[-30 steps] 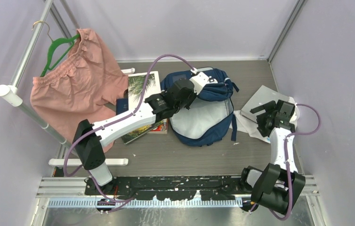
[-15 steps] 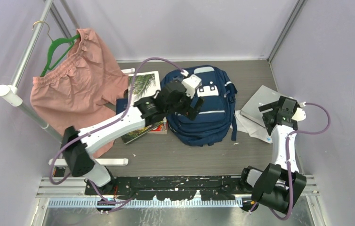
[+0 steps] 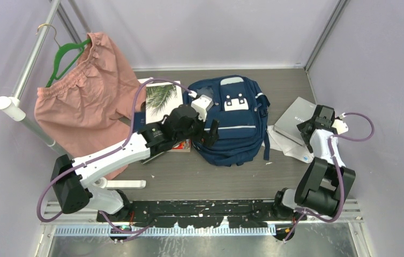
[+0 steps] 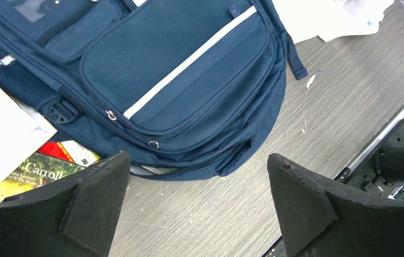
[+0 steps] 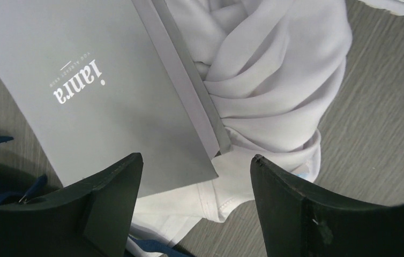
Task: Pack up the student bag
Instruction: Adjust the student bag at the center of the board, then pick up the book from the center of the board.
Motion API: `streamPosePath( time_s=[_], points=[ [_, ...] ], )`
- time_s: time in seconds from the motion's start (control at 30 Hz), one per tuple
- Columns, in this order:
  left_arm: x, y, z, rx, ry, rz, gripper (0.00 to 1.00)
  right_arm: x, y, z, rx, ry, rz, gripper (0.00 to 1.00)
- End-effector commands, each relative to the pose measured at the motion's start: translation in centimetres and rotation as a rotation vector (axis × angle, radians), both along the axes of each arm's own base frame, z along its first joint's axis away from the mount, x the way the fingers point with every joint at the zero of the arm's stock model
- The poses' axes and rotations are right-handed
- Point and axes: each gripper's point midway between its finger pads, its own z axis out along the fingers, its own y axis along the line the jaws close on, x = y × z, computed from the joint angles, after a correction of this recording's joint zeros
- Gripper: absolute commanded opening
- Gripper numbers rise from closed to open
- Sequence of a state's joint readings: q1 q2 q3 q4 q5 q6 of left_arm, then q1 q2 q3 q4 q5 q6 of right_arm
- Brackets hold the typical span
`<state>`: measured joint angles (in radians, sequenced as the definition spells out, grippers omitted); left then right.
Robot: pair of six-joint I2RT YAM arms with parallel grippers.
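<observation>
Flap dropped shut, the left gripper (image 4: 197,184) now hangs spread wide and empty over the near-left corner of the student bag (image 3: 234,120), which lies front-up mid-table towards the far edge. The right gripper (image 5: 194,193), jaws apart and holding nothing, has swung over the grey box (image 5: 98,91) and white cloth (image 5: 275,80) by the right edge. Closing there could snag cloth along with the box, and the shut bag would admit neither. Books (image 3: 162,99) crowd the bag's left; bare table (image 3: 200,176) runs along the near edge
</observation>
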<state>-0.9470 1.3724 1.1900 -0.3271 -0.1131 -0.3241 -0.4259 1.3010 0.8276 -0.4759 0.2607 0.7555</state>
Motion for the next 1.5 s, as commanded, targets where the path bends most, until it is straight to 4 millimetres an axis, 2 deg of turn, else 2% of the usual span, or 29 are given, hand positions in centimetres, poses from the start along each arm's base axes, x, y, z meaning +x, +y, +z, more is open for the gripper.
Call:
streamPosePath(
  time_s=[0.0, 0.13, 0.3, 0.47, 0.53, 0.7, 0.87, 0.93, 1.0, 1.03, 1.2, 1.47],
  points=[
    [0.5, 0.6, 1.0, -0.055, -0.006, 0.071, 1.00, 2.9, -1.5, 1.7, -0.042, -0.090, 0.008, 0.77],
    [0.2, 1.4, 0.4, -0.046, 0.000, 0.088, 1.00, 3.5, -2.0, 1.2, -0.027, -0.105, 0.005, 0.67],
    [-0.1, 1.5, 0.0, -0.055, 0.018, 0.094, 1.00, 4.0, -3.1, -0.3, 0.117, -0.246, -0.047, 0.55],
    [-0.4, 1.3, -0.6, -0.057, 0.033, 0.092, 0.99, 4.7, -1.8, -0.5, 0.200, -0.305, 0.008, 0.41],
    [-0.5, 1.2, -0.8, -0.056, 0.040, 0.088, 0.99, 4.9, -1.4, -0.3, 0.211, -0.319, 0.025, 0.40],
    [-0.9, 1.5, -1.2, -0.055, 0.050, 0.090, 0.99, 5.0, -0.9, 0.1, 0.225, -0.335, 0.052, 0.50],
    [-1.2, 1.7, -1.7, -0.062, 0.067, 0.095, 0.99, 5.2, -0.6, -0.6, 0.241, -0.324, 0.067, 0.44],
    [-1.4, 1.9, -1.7, -0.057, 0.061, 0.087, 0.99, 5.1, -0.6, -0.6, 0.246, -0.301, 0.073, 0.30],
    [-1.3, 2.8, -1.5, -0.024, 0.034, 0.093, 0.99, 5.1, -0.6, -0.4, 0.258, -0.281, 0.077, 0.05],
    [-1.1, 3.4, -1.3, -0.003, 0.015, 0.106, 0.99, 5.3, -0.4, 0.0, 0.270, -0.292, 0.081, 0.01],
    [-0.9, 5.7, 0.6, 0.027, -0.064, 0.143, 1.00, 5.8, 0.7, 3.0, 0.291, -0.391, 0.106, 0.01],
    [-1.2, 8.2, 3.7, -0.036, -0.050, 0.200, 1.00, 4.1, 3.7, 9.5, 0.288, -0.531, 0.191, 0.01]
  ],
)
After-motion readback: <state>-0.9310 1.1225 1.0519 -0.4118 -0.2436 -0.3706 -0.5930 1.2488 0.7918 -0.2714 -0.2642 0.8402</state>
